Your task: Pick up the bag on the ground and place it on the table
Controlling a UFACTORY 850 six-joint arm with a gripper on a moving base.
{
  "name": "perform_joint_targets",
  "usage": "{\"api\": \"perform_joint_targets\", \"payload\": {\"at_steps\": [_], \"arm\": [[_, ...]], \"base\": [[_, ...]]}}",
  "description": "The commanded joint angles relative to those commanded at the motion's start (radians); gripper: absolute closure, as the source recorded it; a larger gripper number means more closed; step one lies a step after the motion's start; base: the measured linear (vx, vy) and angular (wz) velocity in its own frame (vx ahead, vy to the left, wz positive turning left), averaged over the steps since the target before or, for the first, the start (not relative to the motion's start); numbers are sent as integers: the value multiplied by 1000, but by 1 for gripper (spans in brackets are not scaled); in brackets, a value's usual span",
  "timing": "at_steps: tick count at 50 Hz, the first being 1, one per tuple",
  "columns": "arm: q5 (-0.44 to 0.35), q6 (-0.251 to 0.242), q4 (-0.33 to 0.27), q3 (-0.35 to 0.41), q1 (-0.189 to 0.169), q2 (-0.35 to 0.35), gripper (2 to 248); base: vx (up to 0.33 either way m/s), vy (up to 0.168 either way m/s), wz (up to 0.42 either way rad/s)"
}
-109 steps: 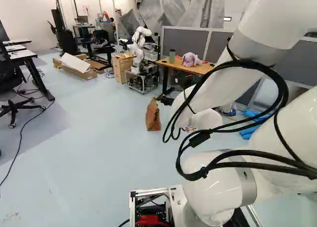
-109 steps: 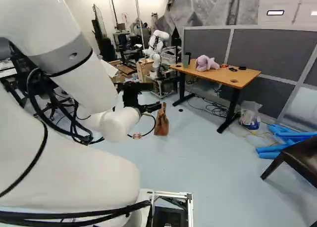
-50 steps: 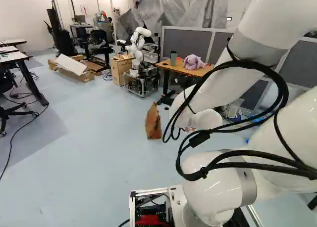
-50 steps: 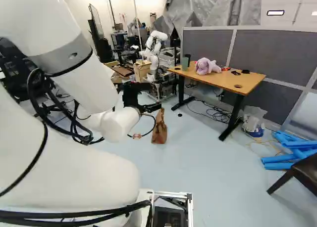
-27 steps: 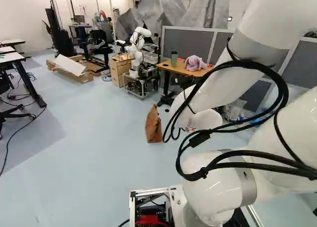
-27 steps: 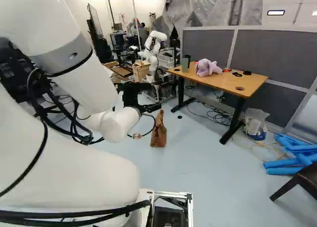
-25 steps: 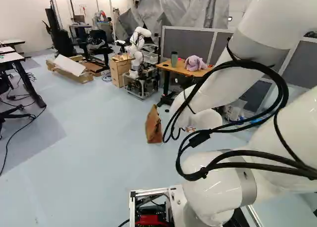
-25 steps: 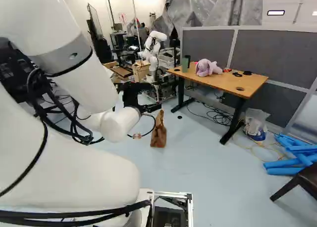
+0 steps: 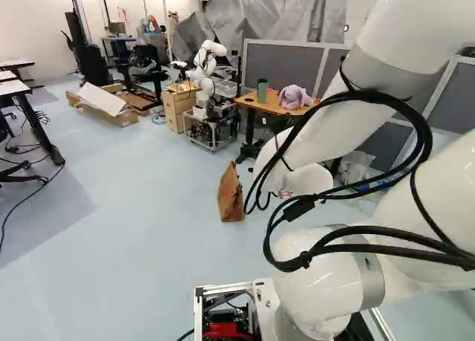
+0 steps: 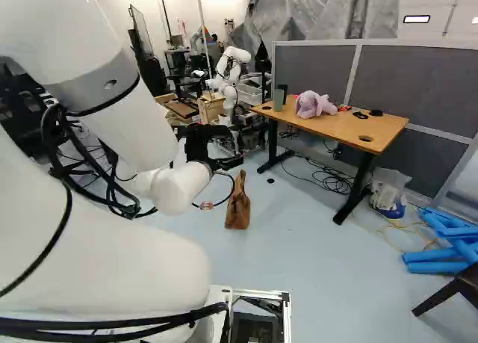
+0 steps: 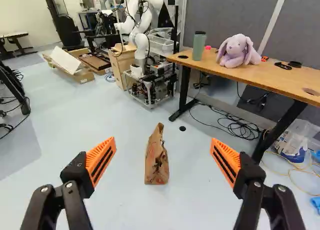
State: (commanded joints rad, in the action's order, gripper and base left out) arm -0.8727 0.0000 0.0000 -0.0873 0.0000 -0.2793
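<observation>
In the right base view my gripper (image 10: 224, 164) shows past the wrist, partly hidden, with the brown paper bag (image 10: 238, 202) standing on the floor just beyond it. The wrist view has the gripper (image 11: 163, 157) wide open, nothing between its orange pads; the upright bag (image 11: 156, 157) stands on the floor ahead, in line with the gap. The same bag (image 9: 230, 194) appears left of the arm in the left base view. A wooden-topped table (image 11: 295, 84) stands beyond the bag, bearing a purple plush rabbit (image 11: 238, 50) and a green tumbler (image 11: 198, 45).
Another robot (image 11: 145, 19) stands on a wheeled frame beside a wooden cabinet (image 11: 122, 67). Cables (image 11: 240, 125) lie under the table. A plastic bag (image 10: 388, 190), blue tubes (image 10: 441, 261) and a dark chair (image 10: 455, 291) are at the right of the right base view.
The base has moved forward and turned a little: the bag and table appear nearer in the base views. The arm holds its pose against its lowest joint. The bag has not shifted on the floor.
</observation>
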Motion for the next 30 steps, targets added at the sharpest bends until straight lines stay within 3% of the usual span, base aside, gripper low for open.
{"api": "perform_joint_targets", "payload": {"at_steps": [30], "arm": [[0,0,0,0,0,0,3]], "base": [[111,-1,-5]]}}
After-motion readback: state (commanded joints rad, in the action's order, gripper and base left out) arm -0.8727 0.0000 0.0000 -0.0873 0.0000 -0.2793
